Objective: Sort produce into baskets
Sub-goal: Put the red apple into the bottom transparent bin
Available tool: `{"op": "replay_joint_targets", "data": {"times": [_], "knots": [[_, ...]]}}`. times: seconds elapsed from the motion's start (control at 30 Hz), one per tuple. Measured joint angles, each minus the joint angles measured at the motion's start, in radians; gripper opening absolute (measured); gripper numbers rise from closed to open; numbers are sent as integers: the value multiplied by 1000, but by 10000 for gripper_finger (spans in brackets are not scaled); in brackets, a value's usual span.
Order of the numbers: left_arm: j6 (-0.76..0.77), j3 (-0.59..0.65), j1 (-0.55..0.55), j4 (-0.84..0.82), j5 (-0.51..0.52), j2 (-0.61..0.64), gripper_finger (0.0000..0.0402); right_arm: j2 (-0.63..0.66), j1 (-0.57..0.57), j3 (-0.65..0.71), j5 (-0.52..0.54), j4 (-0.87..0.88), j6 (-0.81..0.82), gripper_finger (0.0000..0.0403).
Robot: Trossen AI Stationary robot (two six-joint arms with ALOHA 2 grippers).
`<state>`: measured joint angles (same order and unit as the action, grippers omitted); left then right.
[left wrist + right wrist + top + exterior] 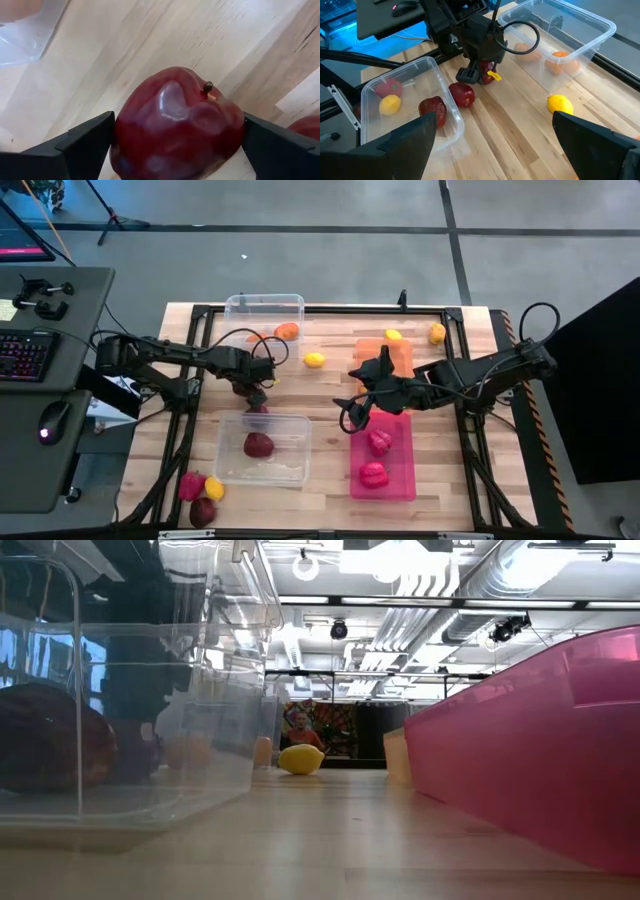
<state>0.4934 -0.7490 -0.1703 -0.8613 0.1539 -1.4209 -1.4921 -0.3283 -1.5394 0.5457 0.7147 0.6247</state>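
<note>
A dark maroon apple [175, 125] is being picked up from the table [330, 395], between the far clear bin [264, 308] and the near clear bin [262, 470]. In the left wrist view the apple sits between the two fingers [85, 145] of the left gripper [254, 392], which stand wide, one on each side of the fruit; whether they are pressing on it yet cannot be told. A second maroon piece [462, 94] lies on the wood just beside the near clear bin, and a third [259, 444] is already inside it. The next move is judged to call for a firm close on the apple, a lift, and a short carry to the near clear bin. The left arm is reached across from the table's left edge, wrist tipped down. The right gripper [362, 402] is held empty and spread wide above the far end of the pink bin [403, 480].
</note>
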Motion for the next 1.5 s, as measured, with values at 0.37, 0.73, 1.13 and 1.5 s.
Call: {"op": "replay_joint_targets", "data": {"times": [0.37, 0.73, 1.13, 1.5], "knots": [[68, -65, 0, -186, -14, 218, 315, 0, 0, 0, -12, 5, -1, 385], [265, -207, 147, -19, -15, 594, 317, 0, 0, 0, -11, 10, -30, 385], [520, -205, 611, 228, -68, 387, 319, 0, 0, 0, -11, 85, -29, 385], [631, -205, 695, 232, -97, 241, 320, 0, 0, 0, 27, 109, -23, 385]]}}
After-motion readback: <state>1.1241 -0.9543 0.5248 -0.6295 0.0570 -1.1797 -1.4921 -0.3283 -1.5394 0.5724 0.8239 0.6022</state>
